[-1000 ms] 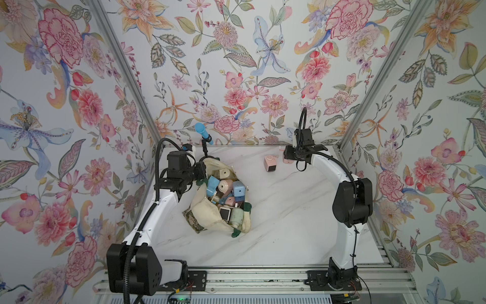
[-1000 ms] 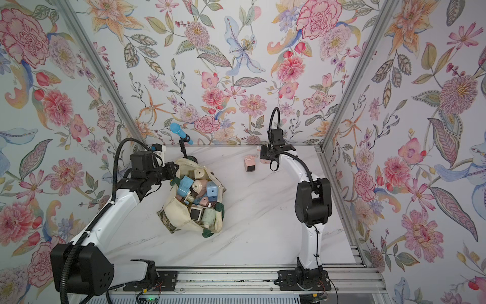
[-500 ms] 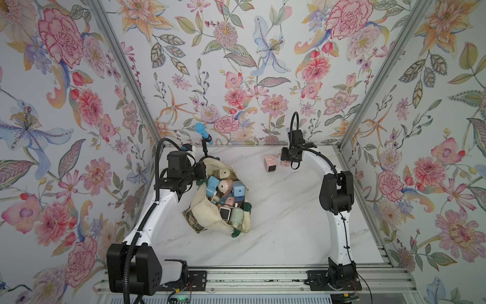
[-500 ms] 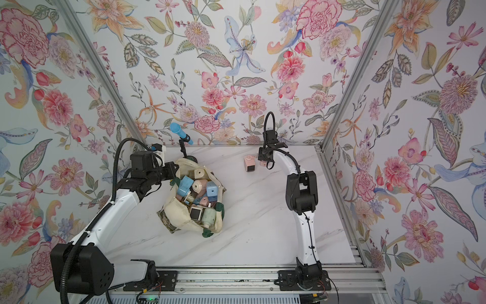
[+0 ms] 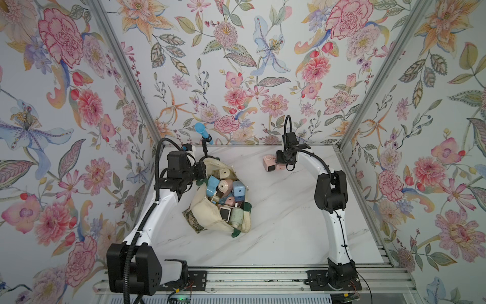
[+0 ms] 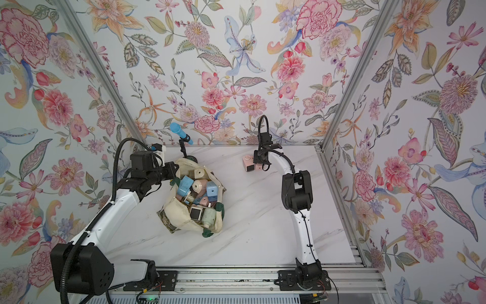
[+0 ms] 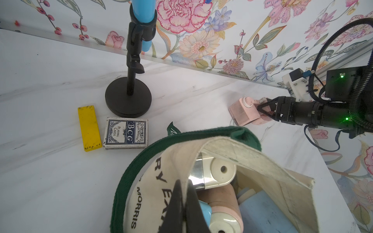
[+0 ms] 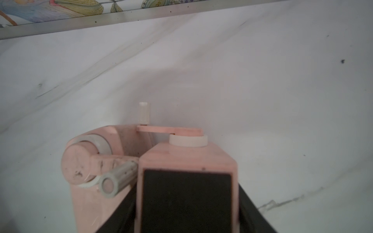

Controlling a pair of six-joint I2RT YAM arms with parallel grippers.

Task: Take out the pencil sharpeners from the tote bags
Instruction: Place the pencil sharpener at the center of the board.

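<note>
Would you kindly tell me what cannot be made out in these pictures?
- Inside the tote bag: both top views, the upper sharpeners and canvas cover whatever lies beneath.
- Bag lettering: left wrist view, broken by folds and the shut left gripper.
- The pink sharpener in the right gripper: right wrist view, blurred, its lower part cut off by the frame edge.
- That grip: top views, too small, under the wrist.
</note>
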